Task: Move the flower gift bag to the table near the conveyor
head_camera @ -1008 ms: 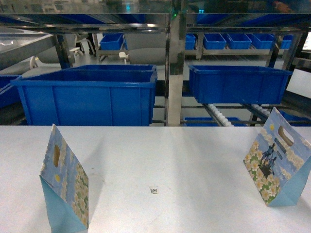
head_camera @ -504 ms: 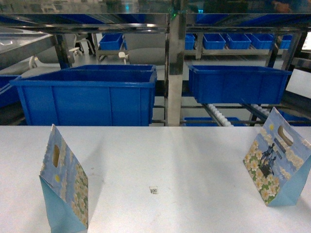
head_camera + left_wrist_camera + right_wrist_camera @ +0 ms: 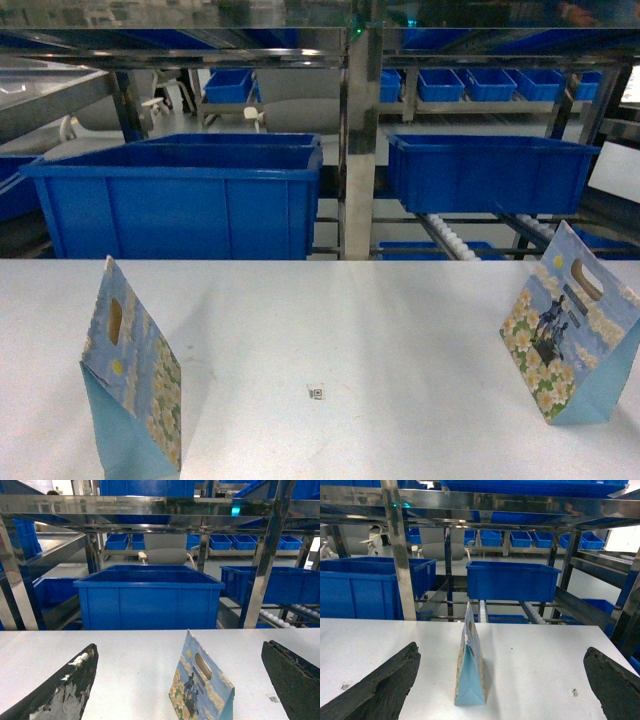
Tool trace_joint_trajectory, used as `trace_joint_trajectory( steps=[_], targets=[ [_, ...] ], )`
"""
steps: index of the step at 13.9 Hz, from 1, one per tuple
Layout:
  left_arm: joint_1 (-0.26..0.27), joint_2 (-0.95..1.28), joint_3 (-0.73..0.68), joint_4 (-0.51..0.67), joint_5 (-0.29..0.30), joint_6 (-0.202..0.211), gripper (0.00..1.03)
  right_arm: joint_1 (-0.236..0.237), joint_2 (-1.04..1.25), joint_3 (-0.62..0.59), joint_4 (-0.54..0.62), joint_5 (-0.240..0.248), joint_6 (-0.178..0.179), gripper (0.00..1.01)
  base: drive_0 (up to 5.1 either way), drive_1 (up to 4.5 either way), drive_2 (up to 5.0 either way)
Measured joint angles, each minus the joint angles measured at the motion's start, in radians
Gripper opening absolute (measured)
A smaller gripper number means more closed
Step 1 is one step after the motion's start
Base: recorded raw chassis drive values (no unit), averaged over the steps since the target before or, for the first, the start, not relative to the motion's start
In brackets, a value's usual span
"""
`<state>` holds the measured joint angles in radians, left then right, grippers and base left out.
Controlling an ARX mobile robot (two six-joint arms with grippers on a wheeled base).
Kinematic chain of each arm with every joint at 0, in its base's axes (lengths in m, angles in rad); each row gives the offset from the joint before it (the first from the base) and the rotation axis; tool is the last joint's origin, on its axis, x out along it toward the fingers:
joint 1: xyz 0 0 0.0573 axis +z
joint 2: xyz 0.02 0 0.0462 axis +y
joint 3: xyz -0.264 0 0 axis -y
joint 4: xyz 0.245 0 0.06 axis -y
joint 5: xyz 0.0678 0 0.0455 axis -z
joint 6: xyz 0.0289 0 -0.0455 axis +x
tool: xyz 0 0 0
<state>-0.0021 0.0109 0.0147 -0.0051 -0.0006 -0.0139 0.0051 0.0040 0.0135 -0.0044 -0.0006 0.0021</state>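
Two flower gift bags stand upright on the white table (image 3: 400,330): one at the front left (image 3: 130,385), one at the right (image 3: 570,335). Neither gripper shows in the head view. In the left wrist view my left gripper (image 3: 180,647) is open, its dark fingers (image 3: 65,690) wide apart, with the left bag (image 3: 200,685) standing ahead between them, untouched. My right gripper (image 3: 501,650) is open too, and the right bag (image 3: 469,670) stands edge-on ahead of it, nearer its left finger (image 3: 385,685). The conveyor's white rollers (image 3: 450,235) run behind the table's far edge.
Large blue bins (image 3: 180,200) (image 3: 490,170) sit on the steel rack behind the table, with an upright steel post (image 3: 358,150) between them. A tiny square marker (image 3: 317,393) lies mid-table. The table's right edge (image 3: 615,650) is well away from the right bag.
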Motion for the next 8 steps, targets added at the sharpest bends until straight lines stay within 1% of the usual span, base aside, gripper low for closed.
trace_joint_trajectory(
  steps=[8],
  targets=[
    [0.0, 0.0, 0.0, 0.0, 0.0, 0.0, 0.98, 0.0, 0.0, 0.0, 0.0, 0.0, 0.0, 0.98, 0.0, 0.0, 0.0]
  ],
)
